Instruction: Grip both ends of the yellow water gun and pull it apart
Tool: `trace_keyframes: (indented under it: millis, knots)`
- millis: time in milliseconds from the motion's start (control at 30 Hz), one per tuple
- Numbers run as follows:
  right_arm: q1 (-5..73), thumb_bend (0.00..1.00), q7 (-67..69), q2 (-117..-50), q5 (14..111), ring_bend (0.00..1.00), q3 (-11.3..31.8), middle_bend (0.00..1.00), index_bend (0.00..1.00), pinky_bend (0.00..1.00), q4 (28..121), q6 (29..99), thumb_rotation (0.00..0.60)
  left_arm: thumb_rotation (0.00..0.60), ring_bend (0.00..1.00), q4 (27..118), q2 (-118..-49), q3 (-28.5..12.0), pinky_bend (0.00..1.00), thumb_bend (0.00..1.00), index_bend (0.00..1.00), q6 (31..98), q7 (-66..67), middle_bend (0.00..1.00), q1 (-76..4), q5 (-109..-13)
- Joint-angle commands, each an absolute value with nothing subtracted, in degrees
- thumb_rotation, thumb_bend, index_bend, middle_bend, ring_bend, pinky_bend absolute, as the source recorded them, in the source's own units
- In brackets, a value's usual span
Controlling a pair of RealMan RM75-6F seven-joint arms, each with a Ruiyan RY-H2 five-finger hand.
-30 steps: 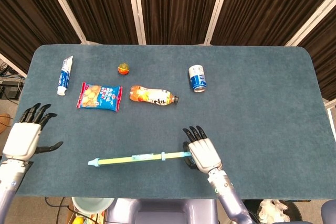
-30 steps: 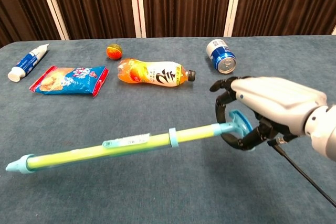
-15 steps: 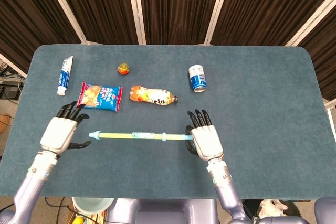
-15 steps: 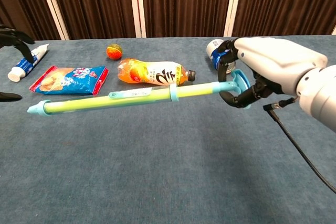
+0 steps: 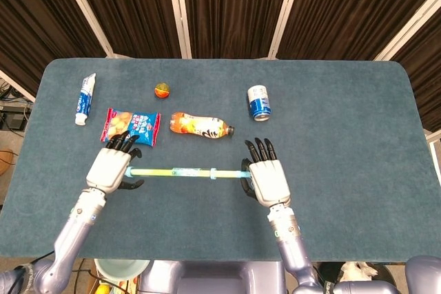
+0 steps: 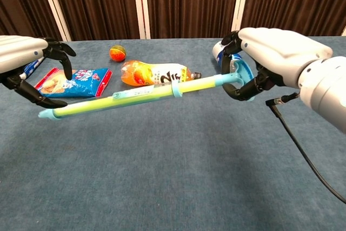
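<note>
Right robot hand grips the handle end of the yellow water gun, held above the bench. Left robot hand is open around the nozzle tip; close firmly there first, then pull straight outward along the barrel.

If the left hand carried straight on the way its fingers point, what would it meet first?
Most likely the snack packet: in the head view the left hand points up-table, fingertips just short of it. The water gun tip sits beside the hand, not ahead. Depth is uncertain.
</note>
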State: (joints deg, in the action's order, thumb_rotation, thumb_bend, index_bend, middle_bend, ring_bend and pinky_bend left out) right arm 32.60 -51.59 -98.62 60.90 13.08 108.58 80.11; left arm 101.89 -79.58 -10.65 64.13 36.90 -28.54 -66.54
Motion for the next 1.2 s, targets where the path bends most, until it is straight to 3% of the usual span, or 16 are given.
trace_keyframes:
  millis: [33,733,1200]
  knots:
    - [32.4,0.62,-51.25,-98.25,60.59,0.0,13.18,0.13,0.66,0.0,108.99,80.39,0.6,0.6,0.0,101.47,-80.4,-10.76,0.12,0.16,0.4,64.21,37.9,0.1,-29.27,-65.45]
    - [32.74,0.62,-51.02,-97.74,59.74,0.0,13.32,0.14,0.67,0.0,110.22,81.24,0.6,0.6,0.0,98.87,-81.85,-8.6,0.12,0.16,0.4,64.22,39.17,0.1,-30.9,-62.7]
    - [32.91,0.64,-50.94,-97.09,58.93,0.0,13.85,0.14,0.68,0.0,112.46,82.05,0.6,0.6,0.0,92.5,-85.76,-7.4,0.12,0.16,0.4,62.55,38.87,0.1,-32.71,-60.99]
